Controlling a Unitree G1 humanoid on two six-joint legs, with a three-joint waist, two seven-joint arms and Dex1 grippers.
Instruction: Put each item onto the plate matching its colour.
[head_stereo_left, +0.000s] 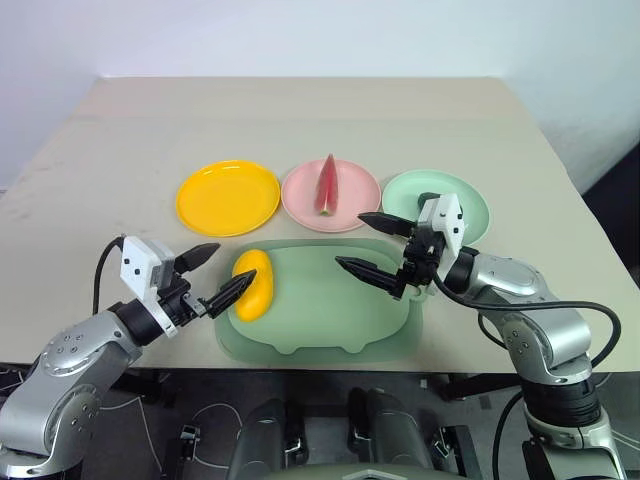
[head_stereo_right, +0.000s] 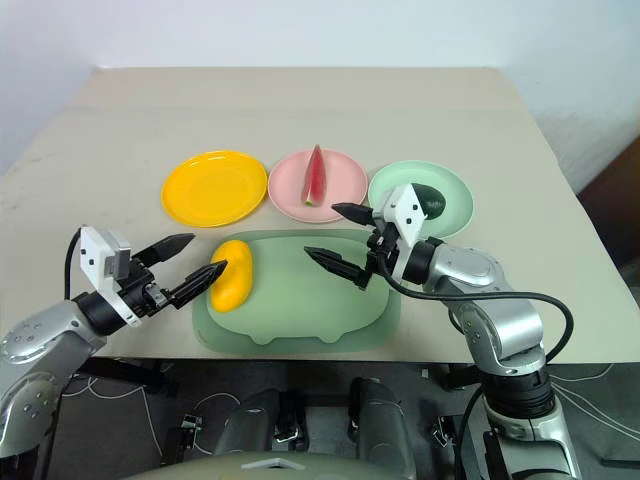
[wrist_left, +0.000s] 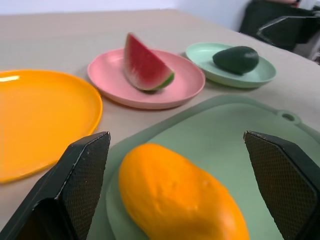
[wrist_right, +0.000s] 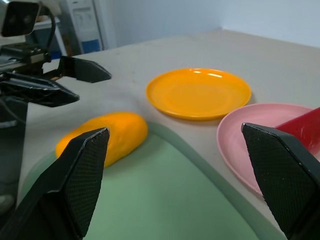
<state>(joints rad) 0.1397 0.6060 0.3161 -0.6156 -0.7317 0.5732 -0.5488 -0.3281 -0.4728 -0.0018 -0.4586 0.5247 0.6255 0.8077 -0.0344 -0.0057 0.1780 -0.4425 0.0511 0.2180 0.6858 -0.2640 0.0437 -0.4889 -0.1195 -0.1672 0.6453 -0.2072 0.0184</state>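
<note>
Watermelon wedge (head_stereo_left: 327, 184) is seen resting on the pink plate (head_stereo_left: 360, 202), and the avocado (head_stereo_right: 428, 200) on the mint green plate (head_stereo_right: 451, 221) at far right. Both are judged placed.

Mango (head_stereo_left: 253, 283) is found lying on its side at the left end of the pale green tray (head_stereo_left: 330, 318), near edge of the table (head_stereo_left: 300, 120). The yellow plate (head_stereo_left: 228, 197) stands bare, just beyond the tray's far left corner. One item is judged left to move.

Left gripper (head_stereo_left: 216, 274) is held low at the mango's left end, fingers spread wide, nothing between them; one fingertip lies close to the fruit, and contact cannot be told. Right gripper (head_stereo_left: 367, 245) is held over the tray's right part, fingers likewise wide apart and empty, just near of the mint green plate.

Risks, as judged:
- The mango is smooth and oval; if it is pinched off-centre near its end, it could squirt out of the fingers or roll across the tray.
- A low carry could catch the tray's raised rim or the yellow plate's lip, so that the plate is shoved far along the table.
- The pink plate stands just right of the yellow one; a release too far right could land the fruit there.
</note>
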